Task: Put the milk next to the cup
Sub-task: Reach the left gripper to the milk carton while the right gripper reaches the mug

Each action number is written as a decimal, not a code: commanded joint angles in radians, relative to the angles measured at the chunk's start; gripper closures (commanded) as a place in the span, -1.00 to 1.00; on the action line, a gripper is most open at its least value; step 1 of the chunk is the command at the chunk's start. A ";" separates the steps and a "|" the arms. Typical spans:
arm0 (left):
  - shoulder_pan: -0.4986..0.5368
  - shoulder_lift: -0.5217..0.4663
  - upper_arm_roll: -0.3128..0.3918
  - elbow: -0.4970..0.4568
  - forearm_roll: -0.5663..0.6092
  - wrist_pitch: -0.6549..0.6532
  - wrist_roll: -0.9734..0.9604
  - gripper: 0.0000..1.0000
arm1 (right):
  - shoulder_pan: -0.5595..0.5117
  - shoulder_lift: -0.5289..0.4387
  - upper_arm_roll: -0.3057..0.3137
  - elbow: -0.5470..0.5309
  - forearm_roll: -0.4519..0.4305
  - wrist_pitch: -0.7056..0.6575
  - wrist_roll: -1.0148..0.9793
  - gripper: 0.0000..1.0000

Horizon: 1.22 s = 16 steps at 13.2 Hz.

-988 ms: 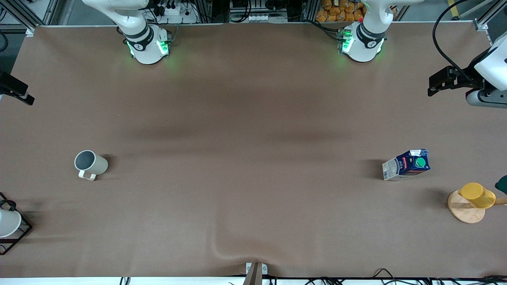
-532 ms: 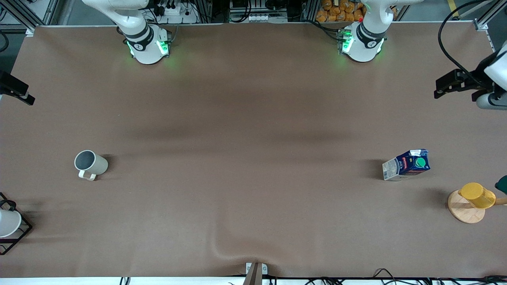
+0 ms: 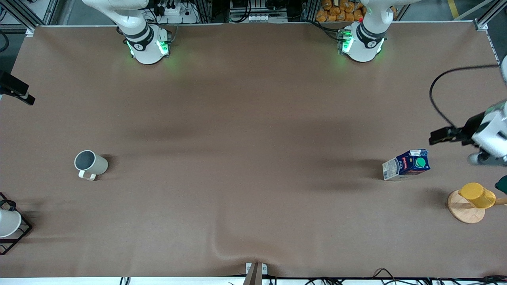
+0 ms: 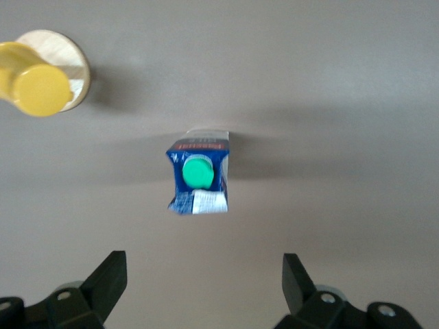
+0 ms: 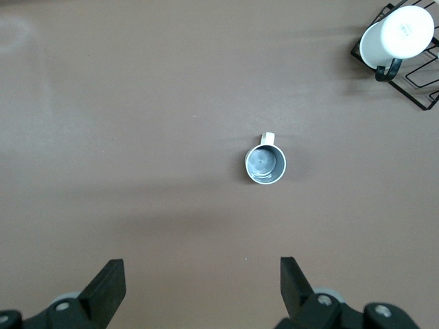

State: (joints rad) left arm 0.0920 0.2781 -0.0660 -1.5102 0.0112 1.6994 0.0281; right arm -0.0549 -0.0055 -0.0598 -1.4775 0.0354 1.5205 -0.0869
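A robotics lab: two arm bases (image 3: 148,45) bolted to a brown-covered table (image 3: 253,118), aluminium framing (image 3: 23,16) at the far edge, loose cables (image 3: 380,275) at the near one.

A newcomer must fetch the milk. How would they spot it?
Look toward the left arm's end of the brown table. The milk stands there, farther from the front camera than the yellow cup. Only it is a dark-blue carton with a green cap.

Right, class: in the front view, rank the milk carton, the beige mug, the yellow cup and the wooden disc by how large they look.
1. milk carton
2-3. wooden disc and yellow cup: partly overlapping, too alike to rank
4. beige mug, only slightly smaller
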 commanded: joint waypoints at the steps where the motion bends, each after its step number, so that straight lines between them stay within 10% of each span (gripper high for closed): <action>1: -0.008 0.053 -0.004 -0.004 0.024 0.034 -0.072 -1.00 | -0.003 -0.002 0.003 0.006 0.004 -0.008 0.006 -1.00; 8: 0.003 0.150 -0.005 -0.067 0.096 0.137 -0.071 -1.00 | 0.006 0.010 0.006 0.000 0.003 -0.008 0.003 -1.00; 16: -0.002 0.182 -0.006 -0.165 0.158 0.253 -0.082 -1.00 | 0.003 0.267 -0.002 0.011 -0.097 0.079 0.001 -1.00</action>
State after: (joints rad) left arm 0.0905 0.4653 -0.0691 -1.6336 0.1422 1.9073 -0.0305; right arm 0.0126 0.2004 -0.0564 -1.4902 -0.0465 1.5576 -0.0818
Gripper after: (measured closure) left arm 0.000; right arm 0.000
